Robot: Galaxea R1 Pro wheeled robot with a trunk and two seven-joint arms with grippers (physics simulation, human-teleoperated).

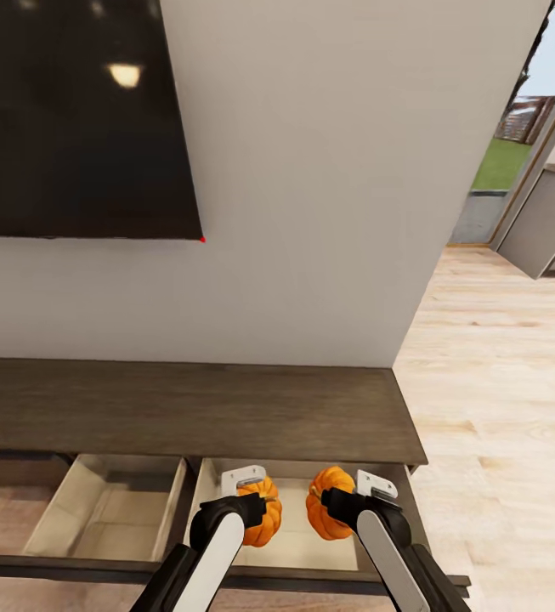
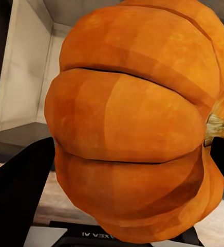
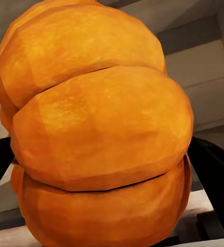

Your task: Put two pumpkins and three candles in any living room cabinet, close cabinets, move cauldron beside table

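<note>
At the lower centre of the head view, the left gripper and right gripper each clasp a pumpkin (both bright orange) above the cabinet's open right drawer.

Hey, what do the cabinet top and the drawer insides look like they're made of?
Cabinet top: looks like dark-brown wood, matte, with streaky lengthwise grain. Drawer insides: pale beige, smooth panels with no visible grain, possibly laminate or painted board; the render leaves that open.

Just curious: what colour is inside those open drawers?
Pale beige drawer insides, clearest in the head view.
</note>
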